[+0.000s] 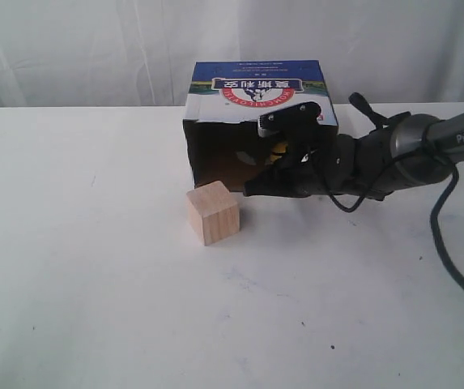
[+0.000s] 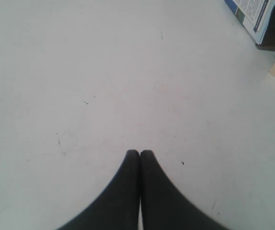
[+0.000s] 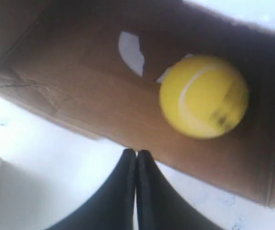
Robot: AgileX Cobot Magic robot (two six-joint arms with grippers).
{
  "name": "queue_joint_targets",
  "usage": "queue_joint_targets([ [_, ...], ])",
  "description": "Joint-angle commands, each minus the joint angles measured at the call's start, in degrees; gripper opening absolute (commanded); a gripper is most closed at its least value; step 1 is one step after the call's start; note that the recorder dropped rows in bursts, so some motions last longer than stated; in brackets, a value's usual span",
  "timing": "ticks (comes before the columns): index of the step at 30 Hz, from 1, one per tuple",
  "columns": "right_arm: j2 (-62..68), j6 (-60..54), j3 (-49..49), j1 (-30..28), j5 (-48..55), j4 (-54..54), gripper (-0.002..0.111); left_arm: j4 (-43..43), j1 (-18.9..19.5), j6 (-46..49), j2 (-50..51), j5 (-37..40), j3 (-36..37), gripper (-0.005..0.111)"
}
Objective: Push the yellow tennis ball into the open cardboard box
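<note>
Foreground: white worktop (image 1: 94, 292), bare but for a few dark specks.

The left fingers (image 2: 138, 159) appear only in the left wrist view. They are pressed together with no gap, hold nothing, and hang over bare worktop. That arm does not appear in the exterior view. At the frame edge of the wrist view, a corner of the printed carton and a sliver of the pale block are cut off.

Middle ground: the wooden cube (image 1: 213, 212) stands on the worktop just in front of the carton's left part; whether they touch cannot be told.

Behind it, the right fingers (image 3: 133, 160) are likewise closed tip to tip and empty. Their tips sit at the carton's mouth. In the exterior view they merge with the dark interior and are hard to separate from it.

The yellow tennis ball (image 3: 203, 96) lies inside the open cardboard box (image 1: 256, 89), resting on its brown lower wall just beyond the fingertips. Its outline is slightly blurred. In the exterior view only a small yellow patch shows behind the arm's hardware. The carton lies on its side, mouth toward the camera, its print inverted.

Background: a pale curtain (image 1: 78, 49).
</note>
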Motion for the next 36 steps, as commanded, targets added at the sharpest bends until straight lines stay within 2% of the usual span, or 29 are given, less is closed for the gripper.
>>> queue_joint_targets([
  [1, -1.56, -1.13, 1.97, -0.34, 1.98, 0.01, 0.0, -0.28, -0.35, -0.43, -0.22, 0.28, 0.15, 0.0],
  [9, -1.82, -1.02, 2.6, -0.34, 8.28, 0.01, 0.0, -0.28, -0.35, -0.43, -0.22, 0.28, 0.15, 0.0],
  [19, -2.26, -1.02, 2.6, -1.27, 10.28, 0.01, 0.0, -0.28, -0.35, -0.43, -0.22, 0.28, 0.15, 0.0],
  [30, -3.44, -0.63, 2.6, -8.61, 18.55, 0.01, 0.0, -0.28, -0.35, -0.43, -0.22, 0.28, 0.15, 0.0],
  [36, -3.59, -0.63, 2.6, -12.58, 27.82, -0.42, 0.0, -0.28, -0.35, -0.43, -0.22, 0.28, 0.15, 0.0],
])
